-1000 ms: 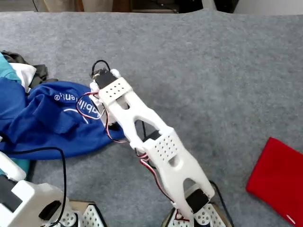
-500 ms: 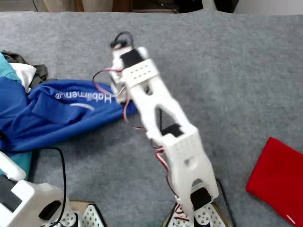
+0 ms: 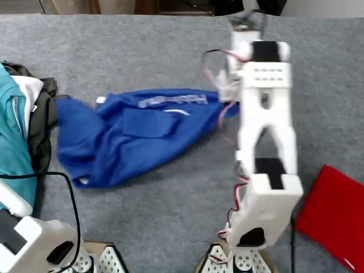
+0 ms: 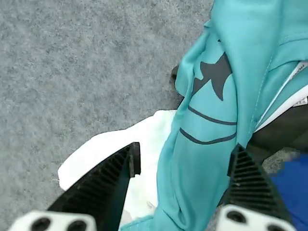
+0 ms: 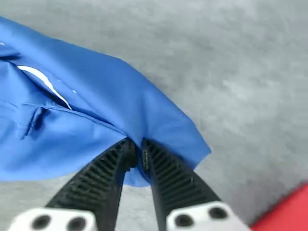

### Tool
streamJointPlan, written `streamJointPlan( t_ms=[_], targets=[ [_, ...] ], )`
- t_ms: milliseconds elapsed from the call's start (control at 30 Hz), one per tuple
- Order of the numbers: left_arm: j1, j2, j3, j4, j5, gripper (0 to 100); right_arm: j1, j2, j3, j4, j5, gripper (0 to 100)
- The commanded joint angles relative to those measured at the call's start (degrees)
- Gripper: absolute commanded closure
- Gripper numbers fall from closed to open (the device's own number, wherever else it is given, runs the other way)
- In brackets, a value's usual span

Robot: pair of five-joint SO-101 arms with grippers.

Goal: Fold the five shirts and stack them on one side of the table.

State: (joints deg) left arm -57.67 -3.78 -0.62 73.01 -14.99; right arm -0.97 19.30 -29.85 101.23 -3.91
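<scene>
A crumpled blue shirt (image 3: 136, 128) lies stretched across the middle of the grey table. My right gripper (image 3: 229, 99) is shut on the blue shirt's edge at its right end; the right wrist view shows my right gripper (image 5: 136, 147) pinching the blue shirt (image 5: 72, 120). At the table's left edge lies a heap of shirts with a teal shirt (image 3: 14, 145) on top. My left gripper (image 4: 180, 166) hangs open over that heap, above the teal shirt (image 4: 226, 96) and a white shirt (image 4: 130, 144). A folded red shirt (image 3: 335, 216) rests at the lower right.
A dark shirt (image 3: 42, 122) sits between the teal one and the blue one. The grey table (image 3: 170, 51) is bare at the back. Arm bases (image 3: 40, 250) and cables stand at the front edge.
My right arm has swung to the right and back, dragging the blue shirt off the left heap toward the table's middle. The left arm has risen a little.
</scene>
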Motion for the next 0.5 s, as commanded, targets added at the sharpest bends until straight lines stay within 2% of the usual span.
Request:
streamJointPlan(
  t_ms=[0,167,233,400,467],
  targets=[
    [1.8,-2.2,-2.6,-0.4,-0.4,70,6.7,-4.2,2.1,-1.1,3.5,99.3],
    [7.4,-2.5,1.9,-0.4,-0.4,70,9.7,-2.2,3.6,-2.4,8.4,99.0],
    [10.1,-2.6,3.6,-0.3,-0.3,70,9.7,-1.7,2.8,-3.1,7.6,97.1],
    [14.7,-2.6,4.7,1.6,3.3,70,10.3,-1.7,0.1,-3.2,4.6,77.5],
    [15.9,-2.6,5.0,1.7,4.6,70,10.4,-1.7,-0.9,-2.2,4.6,72.8]
  ],
)
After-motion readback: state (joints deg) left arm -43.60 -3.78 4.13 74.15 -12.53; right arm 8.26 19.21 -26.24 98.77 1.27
